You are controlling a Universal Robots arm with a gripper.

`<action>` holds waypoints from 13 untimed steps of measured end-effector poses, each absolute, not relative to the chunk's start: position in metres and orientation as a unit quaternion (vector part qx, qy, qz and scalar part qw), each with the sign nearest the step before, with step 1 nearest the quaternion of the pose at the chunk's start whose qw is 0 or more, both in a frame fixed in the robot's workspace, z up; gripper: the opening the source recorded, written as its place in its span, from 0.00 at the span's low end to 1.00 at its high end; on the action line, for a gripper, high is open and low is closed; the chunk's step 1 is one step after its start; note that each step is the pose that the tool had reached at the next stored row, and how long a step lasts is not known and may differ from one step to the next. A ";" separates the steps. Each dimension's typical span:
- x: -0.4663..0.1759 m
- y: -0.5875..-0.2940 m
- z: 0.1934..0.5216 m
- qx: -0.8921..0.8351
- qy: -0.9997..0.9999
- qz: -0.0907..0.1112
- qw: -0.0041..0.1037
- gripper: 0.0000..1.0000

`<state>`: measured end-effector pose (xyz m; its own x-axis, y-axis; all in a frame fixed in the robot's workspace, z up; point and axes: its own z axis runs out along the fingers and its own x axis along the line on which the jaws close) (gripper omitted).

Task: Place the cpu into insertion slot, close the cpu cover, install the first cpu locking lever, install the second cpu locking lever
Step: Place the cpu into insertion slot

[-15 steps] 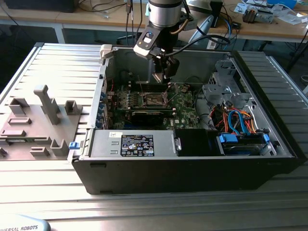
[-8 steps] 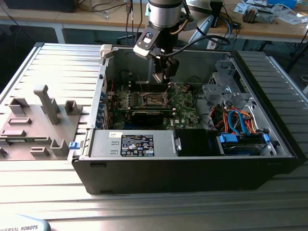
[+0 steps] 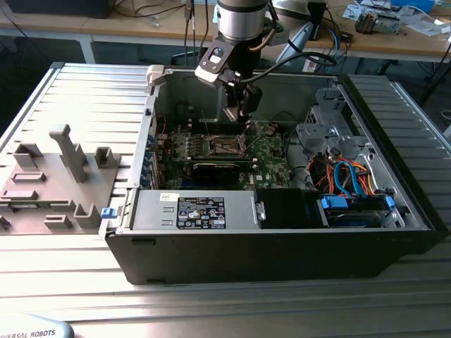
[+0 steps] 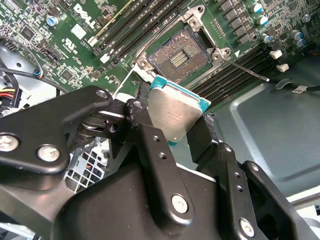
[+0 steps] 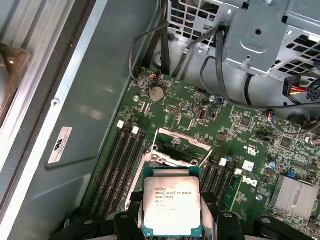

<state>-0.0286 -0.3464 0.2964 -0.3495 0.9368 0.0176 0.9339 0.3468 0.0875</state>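
1. The end effector (image 4: 175, 131) is clenched on the cpu (image 4: 176, 111), pinching two opposite edges and leaving both faces untouched.
2. The cpu hangs near the insertion slot (image 4: 180, 52) at the board's middle and is not yet seated.
3. The cpu cover (image 5: 182, 137) appears raised, which leaves the socket open to receive the chip.
4. The computer case (image 3: 282, 246) lies open on the counter (image 3: 211, 299).

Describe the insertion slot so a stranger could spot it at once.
Inside the open computer case lies a green board. Between its long black memory slots sits the insertion slot: the only square recess, silver-rimmed, floored with tiny contacts.
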 end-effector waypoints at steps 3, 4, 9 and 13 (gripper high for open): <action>-0.029 -0.346 0.296 0.571 0.819 0.041 0.018 0.54; -0.029 -0.346 0.296 0.572 0.819 0.041 0.018 0.54; -0.029 -0.346 0.296 0.574 0.817 0.041 0.018 0.54; -0.029 -0.346 0.296 0.576 0.816 0.041 0.018 0.54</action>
<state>-0.0286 -0.3464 0.2957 -0.3348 0.9421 0.0176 0.9392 0.3321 0.0875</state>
